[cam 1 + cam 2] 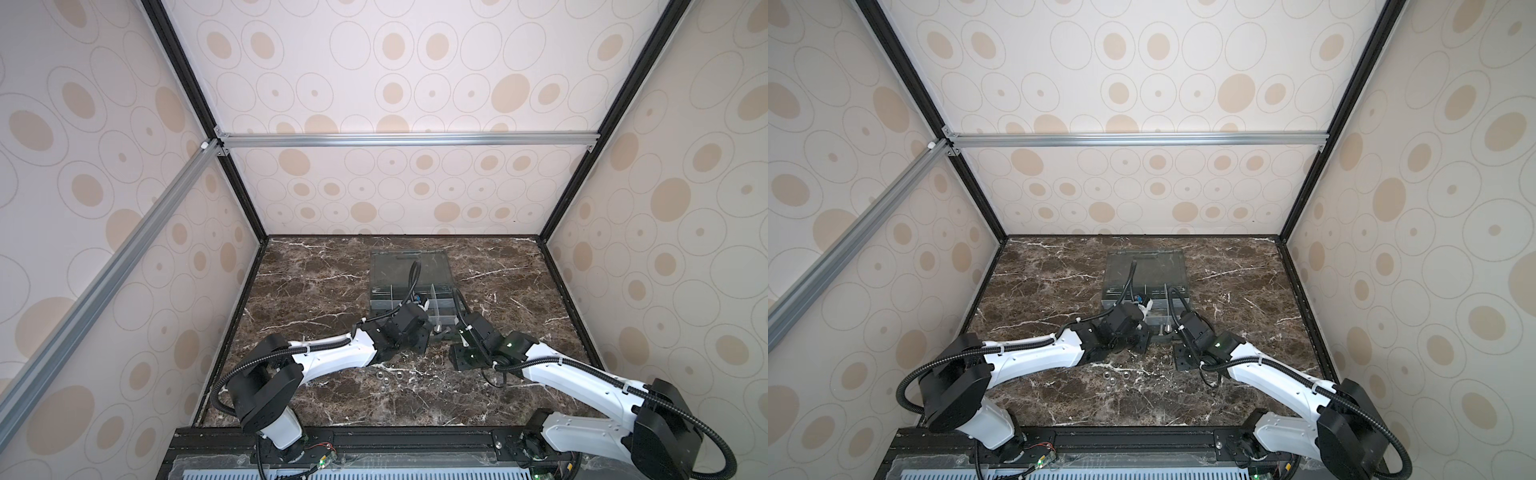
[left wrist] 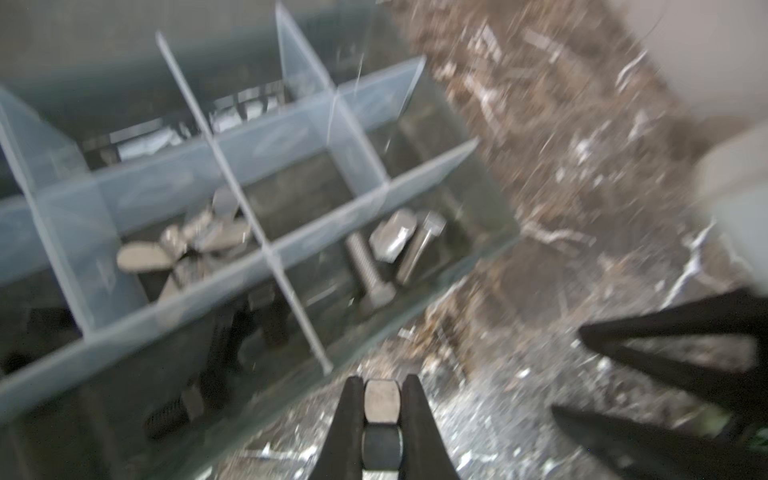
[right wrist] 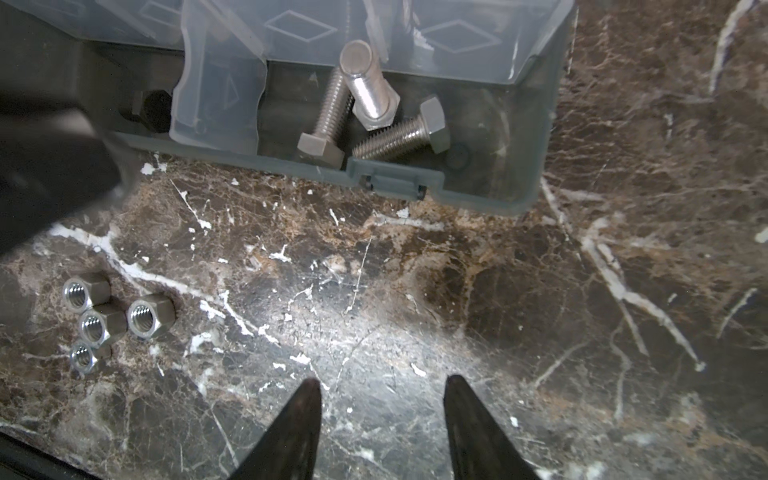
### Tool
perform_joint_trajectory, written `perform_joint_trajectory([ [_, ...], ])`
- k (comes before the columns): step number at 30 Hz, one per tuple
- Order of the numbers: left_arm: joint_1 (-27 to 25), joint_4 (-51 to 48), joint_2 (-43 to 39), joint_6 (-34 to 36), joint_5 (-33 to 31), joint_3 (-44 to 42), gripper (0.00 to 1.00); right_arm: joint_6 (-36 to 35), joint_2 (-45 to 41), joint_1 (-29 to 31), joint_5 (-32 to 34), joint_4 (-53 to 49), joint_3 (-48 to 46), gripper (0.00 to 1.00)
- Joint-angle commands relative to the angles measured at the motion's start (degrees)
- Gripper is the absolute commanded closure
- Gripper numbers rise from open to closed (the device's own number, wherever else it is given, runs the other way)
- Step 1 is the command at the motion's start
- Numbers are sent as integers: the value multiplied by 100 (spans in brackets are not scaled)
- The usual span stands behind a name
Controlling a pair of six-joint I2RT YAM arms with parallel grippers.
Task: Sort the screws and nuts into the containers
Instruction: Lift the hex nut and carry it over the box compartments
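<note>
- Since the marble table [image 1: 316, 399] carries everything, the open box [image 3: 490, 195] sits mid-table, just ahead of both arms.
- The left pincer [image 2: 382, 378] is the nearer one. It is clamped on 1 nut [image 2: 381, 401] just outside the box's near wall, and the compartments [image 2: 291, 195] lie straight ahead over the rim.
- The right pincer [image 3: 382, 415] hangs apart and empty over bare table.
- A thin divider [image 2: 291, 299] ends right before the held nut, so the drop likely needs to go to 1 side of it.
- 3 silver screws [image 3: 332, 120] lie crossed in the corner compartment.
- 4 nuts [image 3: 102, 320] lie clustered on the table, beside the left forearm.
</note>
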Motion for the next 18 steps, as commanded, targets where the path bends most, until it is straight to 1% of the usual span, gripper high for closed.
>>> perform_joint_trajectory([
  [1, 236, 237, 377, 92, 69, 673, 91, 40, -165, 4, 131, -245, -15, 48],
  [4, 465, 138, 836, 123, 199, 1194, 91, 55, -264, 6, 130, -302, -53, 48],
  [7, 635, 114, 1251, 117, 376, 1539, 91, 82, -375, 8, 140, -319, -138, 48],
  [12, 797, 150, 1614, 22, 510, 1733, 91, 137, -495, 5, 182, -332, -265, 48],
  [13, 818, 215, 1625, -11, 533, 1711, 89, 143, -513, 8, 184, -324, -283, 48],
  [14, 840, 255, 1620, -57, 565, 1671, 86, 149, -521, 7, 184, -321, -295, 48],
  [15, 869, 330, 1609, -117, 638, 1631, 80, 143, -522, 7, 192, -304, -316, 48],
  [16, 903, 391, 1594, -199, 721, 1575, 68, 154, -519, 6, 190, -291, -329, 48],
  [18, 947, 479, 1528, -310, 806, 1492, 54, 160, -500, 3, 175, -257, -337, 48],
])
